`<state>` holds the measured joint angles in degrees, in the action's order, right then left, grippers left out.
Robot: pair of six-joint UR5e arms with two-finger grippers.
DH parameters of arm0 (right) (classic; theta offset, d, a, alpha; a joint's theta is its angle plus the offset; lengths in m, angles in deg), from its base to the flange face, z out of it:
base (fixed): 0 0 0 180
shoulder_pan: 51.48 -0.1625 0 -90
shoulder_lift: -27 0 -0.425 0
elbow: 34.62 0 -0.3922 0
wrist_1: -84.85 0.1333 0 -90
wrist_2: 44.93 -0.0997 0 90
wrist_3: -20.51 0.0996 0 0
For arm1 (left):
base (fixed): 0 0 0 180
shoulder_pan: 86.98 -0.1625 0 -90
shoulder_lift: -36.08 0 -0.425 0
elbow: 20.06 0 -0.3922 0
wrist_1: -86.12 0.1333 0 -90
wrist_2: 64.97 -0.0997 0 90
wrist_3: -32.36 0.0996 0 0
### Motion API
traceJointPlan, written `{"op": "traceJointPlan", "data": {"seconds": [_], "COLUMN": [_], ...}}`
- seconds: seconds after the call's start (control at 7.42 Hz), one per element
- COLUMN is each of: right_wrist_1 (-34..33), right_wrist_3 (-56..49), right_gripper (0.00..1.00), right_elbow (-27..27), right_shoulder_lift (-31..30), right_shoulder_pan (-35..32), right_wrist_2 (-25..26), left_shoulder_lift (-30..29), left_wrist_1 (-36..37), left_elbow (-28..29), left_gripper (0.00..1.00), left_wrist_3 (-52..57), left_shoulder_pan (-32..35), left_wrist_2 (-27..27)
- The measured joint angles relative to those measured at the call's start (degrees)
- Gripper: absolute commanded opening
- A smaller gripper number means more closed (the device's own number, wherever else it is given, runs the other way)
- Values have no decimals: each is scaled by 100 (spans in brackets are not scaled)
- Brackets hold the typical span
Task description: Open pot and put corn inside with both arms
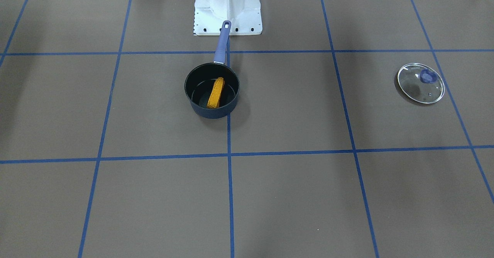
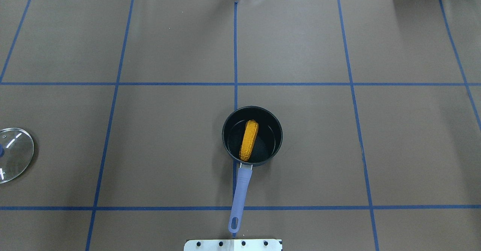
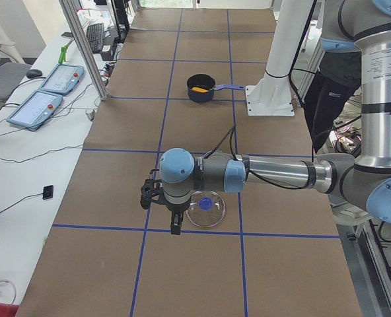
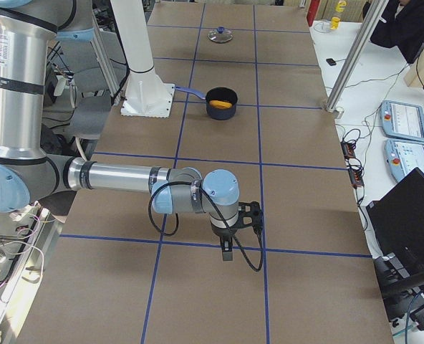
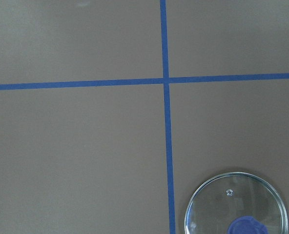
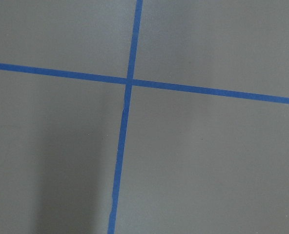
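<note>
The dark navy pot (image 1: 210, 112) stands open near the white base, its purple-blue handle (image 2: 240, 191) pointing toward the robot. The yellow-orange corn (image 1: 215, 92) lies inside it, tilted against the wall, as the overhead view (image 2: 249, 140) also shows. The left gripper (image 3: 176, 228) hangs above the table beside the glass lid (image 3: 205, 210), far from the pot (image 3: 201, 94). The right gripper (image 4: 227, 252) hangs over bare table at the other end, far from the pot (image 4: 221, 107). Both show only in the side views, so I cannot tell whether they are open or shut.
The round glass lid (image 1: 420, 83) with its blue knob lies flat on the table on the robot's far left (image 2: 13, 155), and in the left wrist view (image 5: 235, 204). The white base block (image 1: 227, 7) stands behind the pot handle. Blue tape lines grid the brown table.
</note>
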<state>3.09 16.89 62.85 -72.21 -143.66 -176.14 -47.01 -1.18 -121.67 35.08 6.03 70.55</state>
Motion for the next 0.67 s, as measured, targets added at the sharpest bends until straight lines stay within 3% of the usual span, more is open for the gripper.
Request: {"op": "traceJointPlan", "data": {"seconds": [0.67], "right_wrist_1": [145], "right_wrist_3": [38], "right_gripper": [100], "right_elbow": [-76], "right_shoulder_lift": [26], "right_shoulder_pan": [-2], "right_wrist_2": [-27], "left_shoulder_lift": [34], "left_wrist_1": [-12], "left_elbow": [-33], "left_gripper": [99], "left_wrist_3": [0], "left_shoulder_pan": [-2], "left_wrist_2": [23]}}
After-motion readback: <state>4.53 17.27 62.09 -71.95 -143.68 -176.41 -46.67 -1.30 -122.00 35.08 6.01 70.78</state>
